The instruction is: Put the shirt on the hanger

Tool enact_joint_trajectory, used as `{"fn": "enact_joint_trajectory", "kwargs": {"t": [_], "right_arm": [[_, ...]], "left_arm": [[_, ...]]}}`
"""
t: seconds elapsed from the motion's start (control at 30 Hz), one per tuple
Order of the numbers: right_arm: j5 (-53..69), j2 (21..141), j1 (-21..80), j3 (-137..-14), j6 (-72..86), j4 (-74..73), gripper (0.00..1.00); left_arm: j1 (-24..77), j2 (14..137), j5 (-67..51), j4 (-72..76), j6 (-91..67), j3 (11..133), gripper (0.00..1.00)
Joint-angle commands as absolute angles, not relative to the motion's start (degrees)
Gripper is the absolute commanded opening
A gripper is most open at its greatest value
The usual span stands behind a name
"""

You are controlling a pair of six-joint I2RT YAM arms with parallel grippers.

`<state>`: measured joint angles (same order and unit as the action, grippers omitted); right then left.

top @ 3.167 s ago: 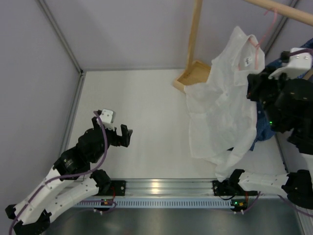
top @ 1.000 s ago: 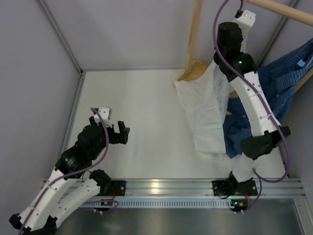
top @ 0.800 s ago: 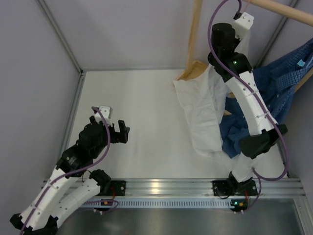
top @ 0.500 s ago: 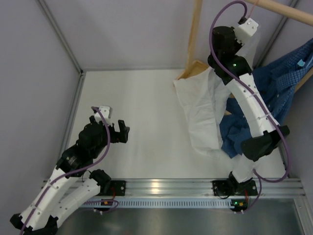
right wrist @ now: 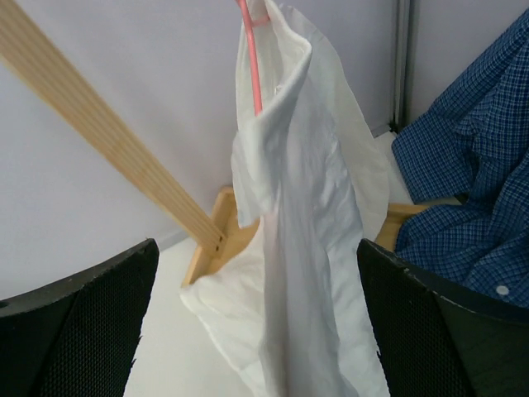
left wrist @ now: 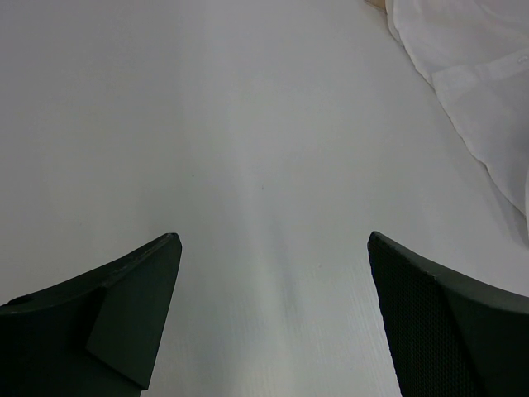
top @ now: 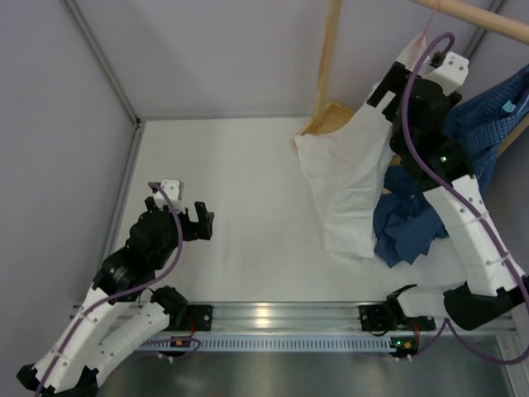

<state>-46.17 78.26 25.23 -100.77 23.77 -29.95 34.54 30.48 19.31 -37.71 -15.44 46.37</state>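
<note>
The white shirt (right wrist: pixel 306 207) hangs in long folds from the thin pink hanger (right wrist: pixel 252 66), whose top runs out of the right wrist view. From above, the shirt (top: pixel 351 174) drapes from the hanger (top: pixel 425 25) near the wooden rail down onto the table. My right gripper (right wrist: pixel 256 245) is open just in front of the hanging shirt, with the cloth apart from both fingers. In the top view the right gripper (top: pixel 395 78) is high up beside the shirt's collar. My left gripper (top: pixel 202 223) is open low over the bare table (left wrist: pixel 248 165), with nothing between its fingers.
A blue checked shirt (top: pixel 488 124) hangs and piles to the right of the white one. The wooden rack's post (top: pixel 331 58) and its base (top: pixel 326 124) stand just behind the shirt. Grey walls (top: pixel 83 99) close in the back and left. The white shirt's hem (left wrist: pixel 471 74) lies at the left wrist view's top right.
My right gripper has opened and drawn back to the right, away from the hanger. The shirt stays hanging. The left arm has barely moved.
</note>
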Motion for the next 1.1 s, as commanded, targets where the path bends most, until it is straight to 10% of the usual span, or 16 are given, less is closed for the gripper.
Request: {"fn": "enact_joint_trajectory", "kwargs": {"t": [0.0,0.5,1.07], "right_arm": [[-33.94,67.72,25.40,-93.29,15.22,-26.63,1.00],[-19.60,30.70,25.40,-67.43,8.35,-48.06,1.00],[-26.46,20.05,25.49,-60.65,5.80,-53.97,0.99]], "left_arm": [[34.10,29.62,21.96,-35.24,-16.44,46.32,0.98],[30.59,22.32,36.21,-36.21,-16.88,47.20,0.98],[25.93,23.20,29.71,-34.80,-15.56,45.70,0.98]]}}
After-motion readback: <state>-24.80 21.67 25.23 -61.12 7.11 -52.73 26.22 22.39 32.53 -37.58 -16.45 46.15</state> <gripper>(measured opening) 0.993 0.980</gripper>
